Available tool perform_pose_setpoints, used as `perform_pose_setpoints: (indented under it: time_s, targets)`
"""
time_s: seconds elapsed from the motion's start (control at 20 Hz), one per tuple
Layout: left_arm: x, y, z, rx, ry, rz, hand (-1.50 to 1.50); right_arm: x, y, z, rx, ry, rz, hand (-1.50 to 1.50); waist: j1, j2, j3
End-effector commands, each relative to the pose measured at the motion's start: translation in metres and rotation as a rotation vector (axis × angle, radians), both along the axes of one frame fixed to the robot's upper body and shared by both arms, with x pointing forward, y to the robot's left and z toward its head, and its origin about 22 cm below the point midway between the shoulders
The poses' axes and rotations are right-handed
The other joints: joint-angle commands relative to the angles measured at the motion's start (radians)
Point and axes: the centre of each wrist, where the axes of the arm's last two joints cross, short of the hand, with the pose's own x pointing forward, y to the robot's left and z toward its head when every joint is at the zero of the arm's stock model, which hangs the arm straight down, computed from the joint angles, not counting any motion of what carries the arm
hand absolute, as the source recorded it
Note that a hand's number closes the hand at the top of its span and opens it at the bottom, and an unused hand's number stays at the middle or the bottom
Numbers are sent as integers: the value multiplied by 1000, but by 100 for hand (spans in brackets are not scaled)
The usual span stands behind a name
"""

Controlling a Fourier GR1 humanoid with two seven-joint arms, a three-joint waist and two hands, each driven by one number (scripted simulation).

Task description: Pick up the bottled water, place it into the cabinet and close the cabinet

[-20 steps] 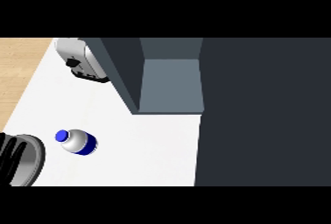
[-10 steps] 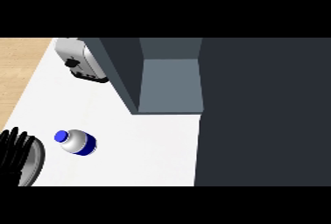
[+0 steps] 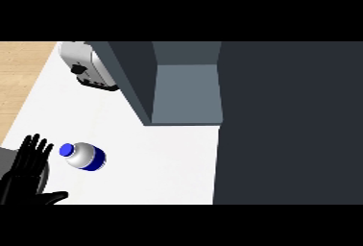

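— White countertop (image 3: 142, 158), grey open cabinet (image 3: 186, 93) at the back. Where's the bottle?

— Small white bottled water with blue cap (image 3: 83, 156) stands on the counter, well short of the cabinet.

— Hand?

— Left hand (image 3: 27, 173) just beside it, fingers straight, holding nothing. Right hand unseen. Everything left: grasp, place, close.

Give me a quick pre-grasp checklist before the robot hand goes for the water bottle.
1. Bottled water upright on the white counter: ok.
2. Left robot hand open, fingers straight: ok.
3. Hand beside the bottle, left of it, not touching: ok.
4. Bare counter between bottle and cabinet: ok.
5. Cabinet open, inside visible: ok; how far the door swings, cannot tell.
6. Right robot hand position: cannot tell, not in view.
7. Toaster stands clear of the bottle: ok.
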Motion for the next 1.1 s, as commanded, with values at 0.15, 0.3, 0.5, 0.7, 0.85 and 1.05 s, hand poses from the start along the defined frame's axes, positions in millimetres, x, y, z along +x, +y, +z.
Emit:
perform_pose_setpoints:
  time_s: [0.15, 0.3, 0.5, 0.7, 0.85, 1.05]
  targets:
    - [11, -22, -48, -64, 48, 8, -150, 3, 6, -5, 4, -3, -2, -150, 1, 0, 0]
    - [26, 17, -44, -117, 61, 14, -150, -1, -4, -23, 4, -3, 3, -150, -3, 1, 0]
    - [27, 8, -61, -120, 73, -11, -150, -7, -3, -29, 14, 18, -3, -150, -3, 1, 0]
    - [30, 1, -76, -148, 79, -27, -150, -9, 3, -28, 4, -2, 1, -150, -8, 1, -1]
    - [16, -11, -96, -149, 66, -32, -150, -18, 9, -19, -8, 8, 7, -150, -13, 2, -2]
    - [39, 1, -83, -159, 67, -18, -150, -2, -10, -9, -8, 1, 17, -150, -5, 2, -1]
